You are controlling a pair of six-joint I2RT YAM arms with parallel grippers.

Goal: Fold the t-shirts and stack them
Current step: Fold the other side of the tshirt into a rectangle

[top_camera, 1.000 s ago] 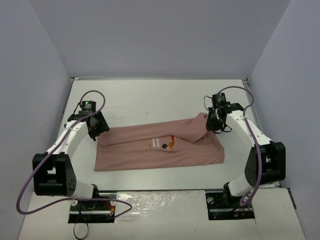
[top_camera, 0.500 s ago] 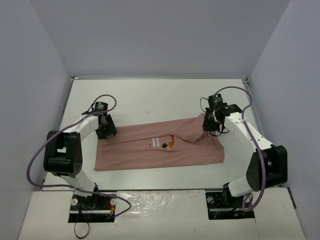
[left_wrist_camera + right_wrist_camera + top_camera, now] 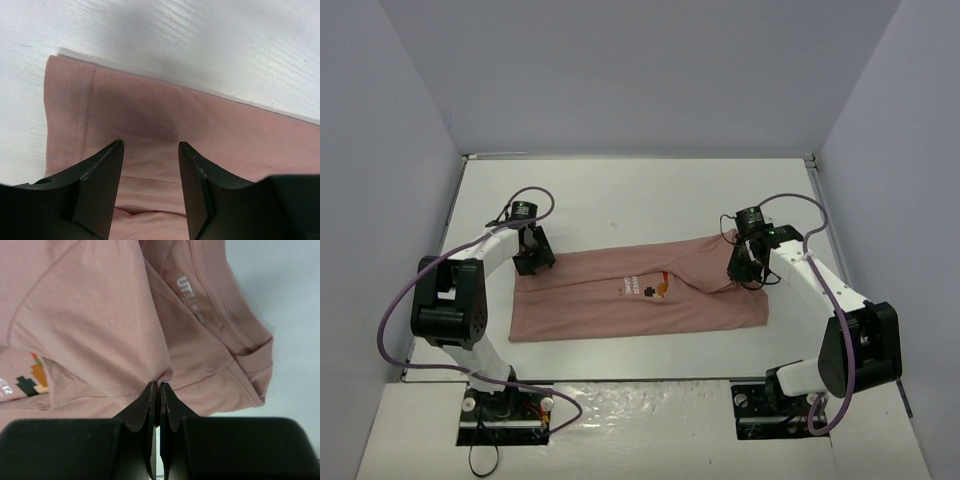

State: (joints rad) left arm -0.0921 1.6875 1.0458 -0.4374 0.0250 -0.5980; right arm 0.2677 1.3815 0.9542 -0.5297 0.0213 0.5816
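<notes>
Dusty-pink short-sleeved cloth t-shirt (image 3: 640,300) lies flat across the middle of the white bench (image 3: 620,195), hem end to the left, collar end to the right, small orange-and-dark chest graphic (image 3: 663,287) facing up. It is not a neat rectangle yet: a flap at the far right is doubled over toward the graphic, so the fold looks begun, not finished. The right hand (image 3: 741,272) sits on that flap with its fingers (image 3: 150,405) pressed together on a pinch of the doubled cloth edge, just beside the collar and its printed white neck lettering (image 3: 191,302); likely held so the flap can be carried across. The left hand (image 3: 534,262) is at the far-left hem corner with its fingers (image 3: 102,170) apart and nothing between them, straddling the cloth just inside the stitched hem; whether the tips touch the fabric is unclear. Probably lining up to grab that corner, so both ends move together and the shirt doesn't skew. No second garment visible, so stacking is not started.
</notes>
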